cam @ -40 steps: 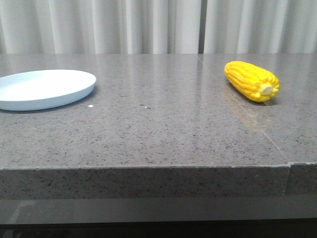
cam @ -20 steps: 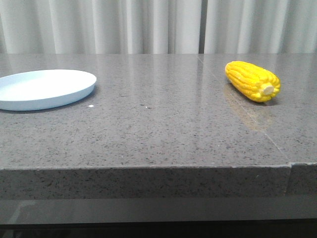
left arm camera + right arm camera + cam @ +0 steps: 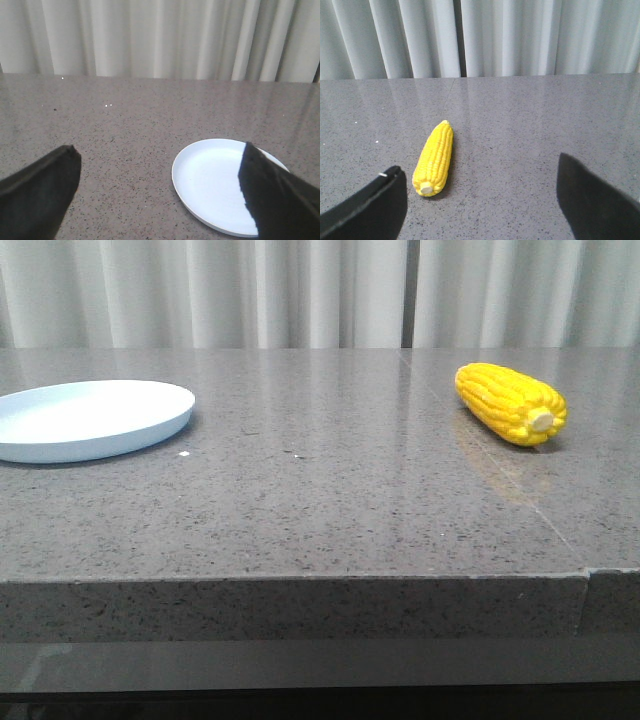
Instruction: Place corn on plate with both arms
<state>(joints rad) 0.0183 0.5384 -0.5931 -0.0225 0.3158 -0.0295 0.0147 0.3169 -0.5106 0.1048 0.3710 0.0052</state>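
Lying on its side on the grey speckled table [image 3: 320,500], the corn [image 3: 510,403] sits toward the right of the front view, its pale stub end turned toward the camera and its tapered tip pointing away toward the curtain [image 3: 300,290]. Well apart from it, at the far left of the same view, rests the plate [image 3: 90,418], a shallow pale blue round dish with a low rim and nothing in it; part of it is cut off by the frame edge. Neither arm shows in the front view. From the left wrist camera, the left tool [image 3: 160,192] hangs spread wide above the table with nothing between its 2 black fingers [image 3: 37,192], and the plate [image 3: 210,175] lies ahead of it, partly hidden behind 1 finger. From the right wrist camera, the right tool [image 3: 482,200] is likewise released, its 2 dark fingers [image 3: 592,200] wide apart and bare, with the corn [image 3: 435,157] lying on the table ahead of the gap, nearer 1 finger and not touching either.
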